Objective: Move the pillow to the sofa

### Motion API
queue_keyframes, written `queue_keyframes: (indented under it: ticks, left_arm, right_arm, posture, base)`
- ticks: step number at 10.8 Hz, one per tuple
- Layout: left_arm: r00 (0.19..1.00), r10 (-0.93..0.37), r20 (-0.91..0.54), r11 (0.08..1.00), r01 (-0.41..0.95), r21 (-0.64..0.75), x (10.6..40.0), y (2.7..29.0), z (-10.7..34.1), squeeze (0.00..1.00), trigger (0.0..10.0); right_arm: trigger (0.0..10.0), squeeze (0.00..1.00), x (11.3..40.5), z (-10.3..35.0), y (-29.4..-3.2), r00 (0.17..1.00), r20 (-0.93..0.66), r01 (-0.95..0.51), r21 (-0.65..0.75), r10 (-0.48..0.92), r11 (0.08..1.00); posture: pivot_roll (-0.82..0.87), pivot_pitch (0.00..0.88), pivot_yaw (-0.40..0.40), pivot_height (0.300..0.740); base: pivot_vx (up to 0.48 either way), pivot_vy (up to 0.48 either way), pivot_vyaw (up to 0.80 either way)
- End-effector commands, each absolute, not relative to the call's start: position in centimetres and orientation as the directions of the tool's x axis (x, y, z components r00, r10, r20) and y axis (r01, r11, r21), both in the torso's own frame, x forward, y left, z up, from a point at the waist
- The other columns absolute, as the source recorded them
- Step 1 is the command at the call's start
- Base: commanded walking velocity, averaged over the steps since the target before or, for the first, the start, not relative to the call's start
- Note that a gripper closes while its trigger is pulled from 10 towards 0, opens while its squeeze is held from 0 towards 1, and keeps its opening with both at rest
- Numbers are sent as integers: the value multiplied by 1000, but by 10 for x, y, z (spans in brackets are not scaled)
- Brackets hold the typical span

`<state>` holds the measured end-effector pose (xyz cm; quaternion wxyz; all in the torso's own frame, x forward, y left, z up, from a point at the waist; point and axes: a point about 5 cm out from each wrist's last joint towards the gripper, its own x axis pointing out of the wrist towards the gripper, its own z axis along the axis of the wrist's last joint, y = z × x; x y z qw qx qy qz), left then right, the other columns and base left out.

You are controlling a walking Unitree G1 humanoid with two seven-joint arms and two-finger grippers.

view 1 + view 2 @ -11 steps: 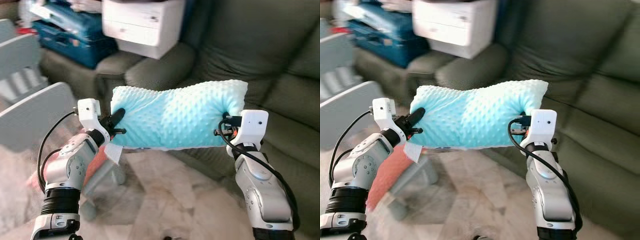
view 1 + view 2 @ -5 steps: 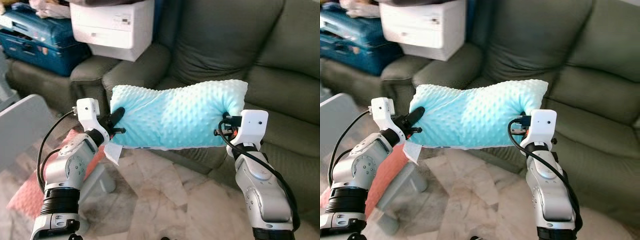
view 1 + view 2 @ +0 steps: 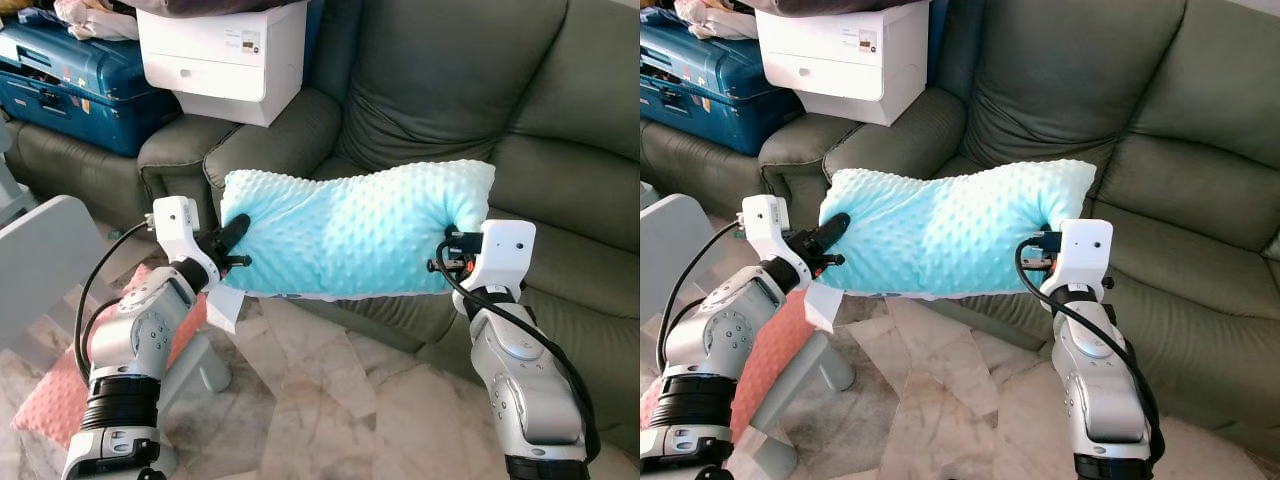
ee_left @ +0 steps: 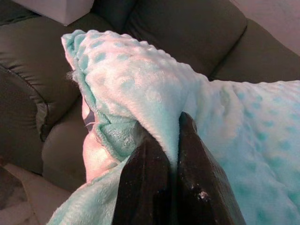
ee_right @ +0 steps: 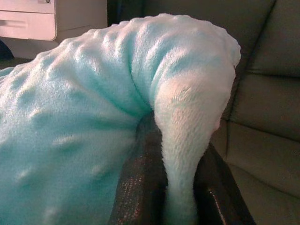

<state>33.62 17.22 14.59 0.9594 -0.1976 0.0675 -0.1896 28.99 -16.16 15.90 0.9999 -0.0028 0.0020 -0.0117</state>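
Left eye view: the pillow (image 3: 355, 232) hangs stretched in the air between both arms, in front of the sofa (image 3: 470, 90) at 12 o'clock, not yet over the seat. The left gripper (image 3: 232, 240) pinches its end at 9 o'clock, the right gripper (image 3: 452, 252) the end at 3 o'clock; a hold at both ends likely keeps the soft thing level and off the floor. The wrist views add what the head views lack: each gripper's fingers (image 4: 161, 183) are clamped on a fold of the fabric, the right pair (image 5: 140, 187) squeezing a corner. A printer (image 3: 222, 55) sits at 11 o'clock
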Motion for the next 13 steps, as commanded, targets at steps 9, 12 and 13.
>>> queue_keyframes:
  ticks: [9, 12, 13]
  left_arm:
    - [883, -470, -6, 811, 429, -397, 330, 162, 152, 0, 10000]
    - [881, -472, -12, 815, 431, -388, 329, 161, 151, 0, 10000]
    - [884, -468, -14, 816, 426, -390, 329, 161, 151, 0, 10000]
  right_arm:
    - [10000, 0, 290, 164, -165, 999, 24, 34, -28, -33, 999]
    - [10000, 0, 290, 164, -164, 999, 17, 34, -26, -34, 999]
    - [10000, 0, 290, 164, -164, 999, 16, 34, -26, -34, 999]
  posture:
    - [-114, 77, -59, 740]
    - [-114, 77, -57, 740]
    - [-115, 78, -57, 740]
  base:
    - [296, 0, -85]
    - [431, 0, -417]
    - [307, 0, -775]
